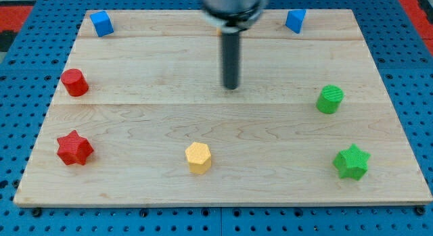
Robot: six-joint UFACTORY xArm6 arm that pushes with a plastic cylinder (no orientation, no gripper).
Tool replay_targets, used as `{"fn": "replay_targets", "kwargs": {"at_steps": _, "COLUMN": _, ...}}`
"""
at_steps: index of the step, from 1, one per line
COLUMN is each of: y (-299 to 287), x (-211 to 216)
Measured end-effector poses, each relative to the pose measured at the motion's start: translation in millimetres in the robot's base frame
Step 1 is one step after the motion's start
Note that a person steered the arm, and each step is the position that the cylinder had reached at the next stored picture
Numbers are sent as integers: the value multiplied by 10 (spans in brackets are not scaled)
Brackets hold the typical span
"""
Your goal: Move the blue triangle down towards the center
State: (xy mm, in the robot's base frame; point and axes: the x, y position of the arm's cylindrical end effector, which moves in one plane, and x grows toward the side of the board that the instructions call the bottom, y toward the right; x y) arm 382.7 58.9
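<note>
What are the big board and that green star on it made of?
The board looks like pale unvarnished wood: grain lines and plank seams run across it, with little shine. The green star seems to be matte plastic, possibly 3D-printed, judging by its even colour and faint ridges, though that is uncertain.

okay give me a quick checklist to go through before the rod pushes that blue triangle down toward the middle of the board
1. Target found: blue triangle sits near the view's top edge, right of centre. Ok.
2. Not confused with the blue cube at the view's top left. Ok.
3. My tip placed above the triangle for a downward push: it sits below and left of it, apart from every block. Not ok.
4. Path from triangle to the centre free of blocks: green cylinder lies off to the right. Ok.
5. Orange patch behind the rod, near the top edge: mostly hidden. Cannot tell.
</note>
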Motion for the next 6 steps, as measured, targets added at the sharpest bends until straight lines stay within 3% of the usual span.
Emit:
{"fn": "replay_targets", "kwargs": {"at_steps": 2, "y": 1771, "x": -870}}
{"fn": "replay_targets", "kwargs": {"at_steps": 3, "y": 1873, "x": -1533}}
{"fn": "replay_targets", "kwargs": {"at_steps": 4, "y": 1378, "x": -1731}}
{"fn": "replay_targets", "kwargs": {"at_steps": 5, "y": 511, "x": -1669}}
{"fn": "replay_targets", "kwargs": {"at_steps": 6, "y": 409, "x": -1689}}
